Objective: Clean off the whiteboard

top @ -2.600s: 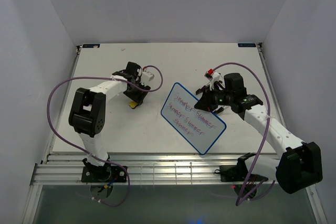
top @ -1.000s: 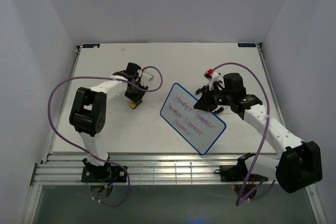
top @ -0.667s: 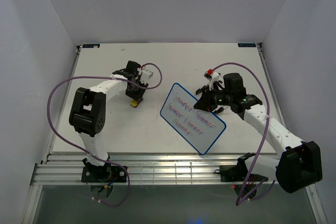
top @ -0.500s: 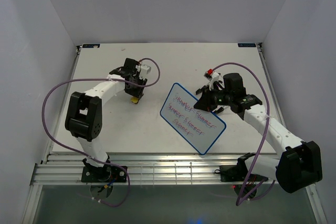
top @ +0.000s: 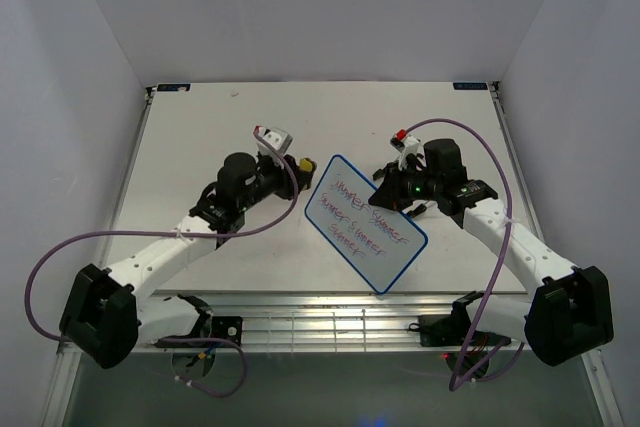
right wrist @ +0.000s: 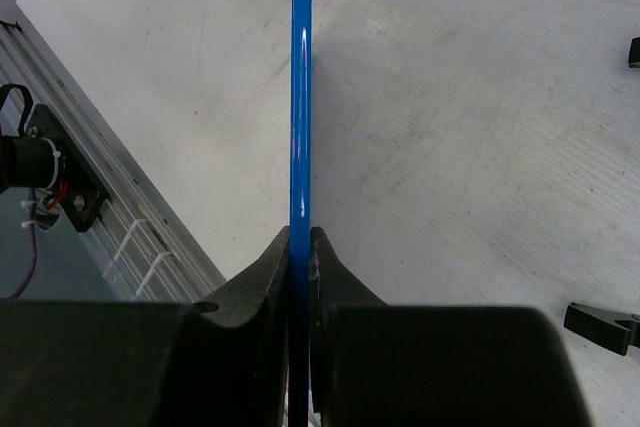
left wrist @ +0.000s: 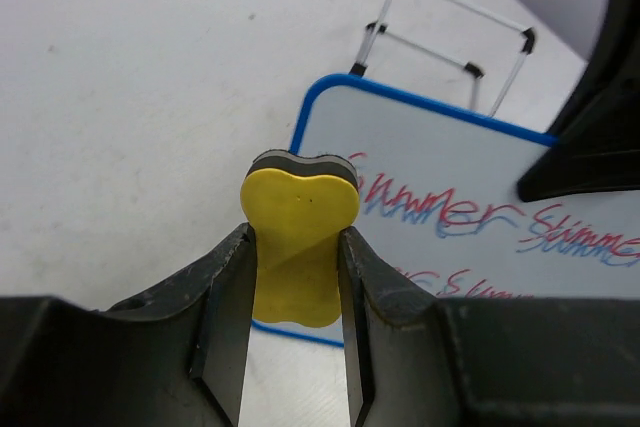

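Observation:
The whiteboard (top: 367,225) is a small white board with a blue rim and red-purple handwritten lines, lying tilted at the table's middle. It also shows in the left wrist view (left wrist: 480,217), and edge-on in the right wrist view (right wrist: 301,87). My right gripper (top: 392,187) is shut on the board's far right edge (right wrist: 300,237). My left gripper (top: 298,171) is shut on a yellow sponge (left wrist: 298,247) with a dark backing, held just left of the board's upper left corner (top: 306,165).
The board's wire stand with black feet (left wrist: 445,27) shows beyond the board in the left wrist view. A slatted metal rail (top: 300,322) runs along the table's near edge. White walls (top: 60,97) enclose the table.
My left gripper has lifted the yellow sponge from the table at the left and carried it right, up to the board's upper left corner. The right gripper and the board have stayed put.

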`<state>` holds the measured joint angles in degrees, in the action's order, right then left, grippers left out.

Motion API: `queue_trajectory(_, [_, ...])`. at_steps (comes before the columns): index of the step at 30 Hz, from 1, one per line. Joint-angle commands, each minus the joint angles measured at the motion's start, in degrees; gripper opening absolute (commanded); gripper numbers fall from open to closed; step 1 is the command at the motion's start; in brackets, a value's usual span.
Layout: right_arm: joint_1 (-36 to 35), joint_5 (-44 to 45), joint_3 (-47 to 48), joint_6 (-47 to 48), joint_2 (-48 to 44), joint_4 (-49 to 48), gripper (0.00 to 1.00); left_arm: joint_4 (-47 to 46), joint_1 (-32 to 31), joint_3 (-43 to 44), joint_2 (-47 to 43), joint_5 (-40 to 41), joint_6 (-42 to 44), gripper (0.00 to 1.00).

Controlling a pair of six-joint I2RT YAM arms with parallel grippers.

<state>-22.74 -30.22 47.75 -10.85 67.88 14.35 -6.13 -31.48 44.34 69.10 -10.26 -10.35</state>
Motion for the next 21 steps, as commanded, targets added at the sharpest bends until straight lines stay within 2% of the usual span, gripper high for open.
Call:
queue_trajectory(1, [-0.29, 0.16, 1.73, -0.83, -1.17, -3.01, 0.08, -21.95, -3.22, -6.25, -2.74, 1.82, -1.17, 0.07])
queue_trajectory(3, [-0.29, 0.25, 2.09, -1.19, -1.78, -2.48, 0.08, -26.98, -5.5, -8.99, -4.06, 2.87, 1.55, 0.04])
queue_trajectory(4, [-0.29, 0.07, 2.17, -1.54, -2.04, -2.4, 0.08, -32.49, -6.13, -10.48, -4.41, 3.31, 2.43, 0.03])
queue_trajectory(8, [-0.29, -1.94, 1.91, -4.6, -2.92, -3.27, 0.08, -40.96, -7.71, -14.89, -3.54, 3.93, 5.16, 0.01])
queue_trajectory(13, [-0.46, -4.67, 1.47, -6.81, -3.8, -5.29, 0.08, -45.89, -8.07, -14.81, 2.61, 6.12, 7.71, 0.0])
queue_trajectory(21, [-1.08, -5.55, 1.21, -7.43, -4.77, -6.0, 0.08, -48.53, -8.07, -12.78, 10.52, 5.26, 9.39, 0.01])
